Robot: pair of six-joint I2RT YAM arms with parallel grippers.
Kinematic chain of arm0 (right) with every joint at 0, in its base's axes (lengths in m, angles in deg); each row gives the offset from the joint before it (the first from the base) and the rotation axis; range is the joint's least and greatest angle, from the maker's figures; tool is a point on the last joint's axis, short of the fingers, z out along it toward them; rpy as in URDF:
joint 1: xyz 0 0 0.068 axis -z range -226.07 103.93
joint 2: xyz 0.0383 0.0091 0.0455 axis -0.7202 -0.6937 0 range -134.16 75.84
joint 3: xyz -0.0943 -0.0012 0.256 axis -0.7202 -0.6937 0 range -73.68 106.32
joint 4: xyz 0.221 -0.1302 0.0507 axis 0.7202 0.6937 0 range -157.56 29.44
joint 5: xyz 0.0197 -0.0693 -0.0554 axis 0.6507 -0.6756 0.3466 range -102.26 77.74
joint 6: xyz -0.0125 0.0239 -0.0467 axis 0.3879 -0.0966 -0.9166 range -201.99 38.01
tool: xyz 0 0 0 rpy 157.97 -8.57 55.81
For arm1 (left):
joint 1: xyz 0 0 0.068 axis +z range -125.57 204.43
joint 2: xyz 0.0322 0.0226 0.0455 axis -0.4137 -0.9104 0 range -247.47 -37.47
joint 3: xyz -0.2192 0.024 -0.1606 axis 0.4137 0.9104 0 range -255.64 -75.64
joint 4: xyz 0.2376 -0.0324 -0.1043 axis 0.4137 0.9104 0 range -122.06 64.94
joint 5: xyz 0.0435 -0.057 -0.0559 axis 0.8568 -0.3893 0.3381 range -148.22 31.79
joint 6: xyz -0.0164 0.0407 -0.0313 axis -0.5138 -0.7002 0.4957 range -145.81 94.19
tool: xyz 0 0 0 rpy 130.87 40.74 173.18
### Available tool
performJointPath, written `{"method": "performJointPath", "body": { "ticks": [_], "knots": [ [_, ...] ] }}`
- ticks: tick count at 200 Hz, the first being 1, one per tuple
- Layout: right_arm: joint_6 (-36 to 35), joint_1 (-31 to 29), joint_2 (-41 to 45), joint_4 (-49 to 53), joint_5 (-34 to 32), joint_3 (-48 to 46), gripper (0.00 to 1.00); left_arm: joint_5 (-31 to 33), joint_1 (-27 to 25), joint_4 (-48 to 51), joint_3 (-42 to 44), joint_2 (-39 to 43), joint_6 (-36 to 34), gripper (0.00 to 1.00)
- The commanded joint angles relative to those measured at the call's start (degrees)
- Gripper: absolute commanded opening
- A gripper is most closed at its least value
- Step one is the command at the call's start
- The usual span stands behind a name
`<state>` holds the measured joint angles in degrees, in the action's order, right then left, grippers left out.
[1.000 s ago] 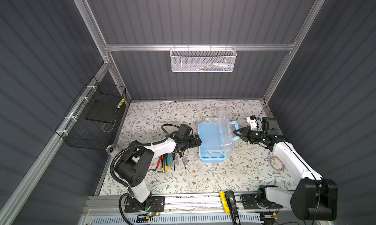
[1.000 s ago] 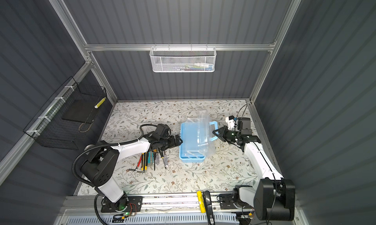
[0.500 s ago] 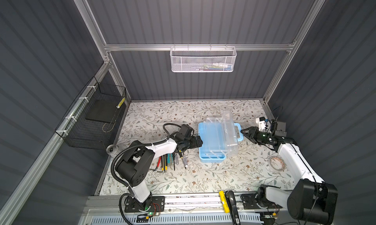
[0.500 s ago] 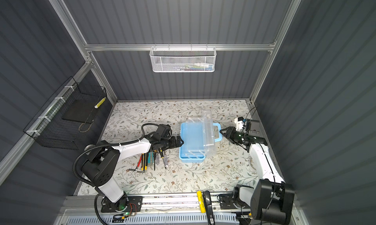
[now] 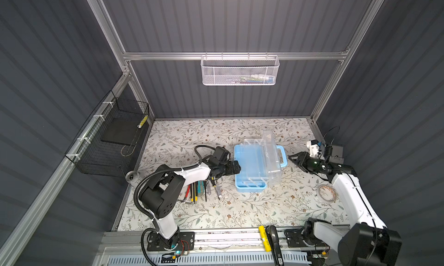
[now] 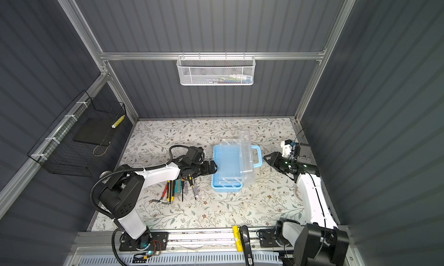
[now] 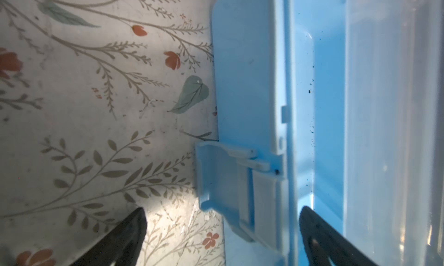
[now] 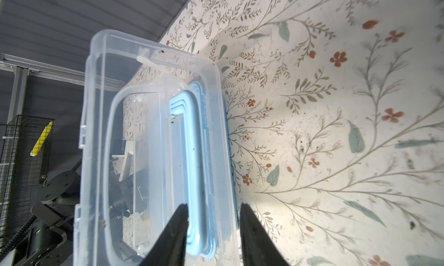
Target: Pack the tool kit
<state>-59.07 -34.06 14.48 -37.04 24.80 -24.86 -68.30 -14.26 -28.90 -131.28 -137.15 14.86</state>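
1. The light-blue box (image 5: 251, 187) is seen at the middle of the floral counter (image 5: 240, 212), with its clear lid (image 5: 272, 156) swung up and standing along its right side.
2. The blue handle (image 5: 284, 156) is shown projecting from the right side of the box.
3. The left pincer (image 5: 236, 168) is placed at the box's left wall with its jaws spread wide. In the left wrist view one finger is over the counter and the other over the box interior, with the blue latch (image 7: 223, 180) ahead of the gap. Nothing is gripped.
4. The right pincer (image 5: 293, 160) is found just right of the handle, its jaws partly apart and empty.
5. Loose hand tools (image 5: 199, 190) are laid side by side on the counter, left of the box's near end and partly under the left arm.
6. A white mesh basket (image 5: 240, 72) is hung on the far wall and a black wire basket (image 5: 108, 144) on the left wall.
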Motion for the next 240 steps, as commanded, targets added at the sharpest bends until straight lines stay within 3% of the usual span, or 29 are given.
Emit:
{"method": "performJointPath", "body": {
  "ticks": [1,26,60,86,110,167,195,240],
  "knots": [
    [-4.41,-2.06,3.59,7.77,-7.91,6.6,0.38,0.2,-0.41,0.25,-0.77,-0.17,-0.72,1.0],
    [-6.01,-15.34,4.55,13.23,-18.98,14.39,0.39,0.59,-0.41,0.02,-0.37,0.06,-0.87,1.0],
    [-0.19,-32.93,1.49,14.91,-27.87,23.44,0.29,1.45,-0.41,0.2,0.49,-0.17,-0.72,0.99],
    [3.14,-45.14,-5.61,17.5,-39.44,29.5,0.19,1.56,-0.41,-0.19,1.06,0.03,-1.02,1.0],
    [4.16,-51.96,-13.01,19.26,-44.24,33.98,0.09,1.64,-0.4,0.09,0.96,0.05,-1.89,1.0],
    [4.7,-55.78,-25.29,22.51,-48.4,39.36,0.0,1.91,-0.41,0.79,1.56,1.21,-2.84,0.99],
    [3.83,-55.54,-26.85,24.32,-50.84,39.1,0.0,1.93,-0.41,-0.52,2.83,2.03,-2.37,1.0],
    [4.05,-52.8,-23.58,22.05,-48.42,32.57,0.0,0.92,-0.72,-1.63,3.53,1.99,-1.86,1.0]
  ]
}}
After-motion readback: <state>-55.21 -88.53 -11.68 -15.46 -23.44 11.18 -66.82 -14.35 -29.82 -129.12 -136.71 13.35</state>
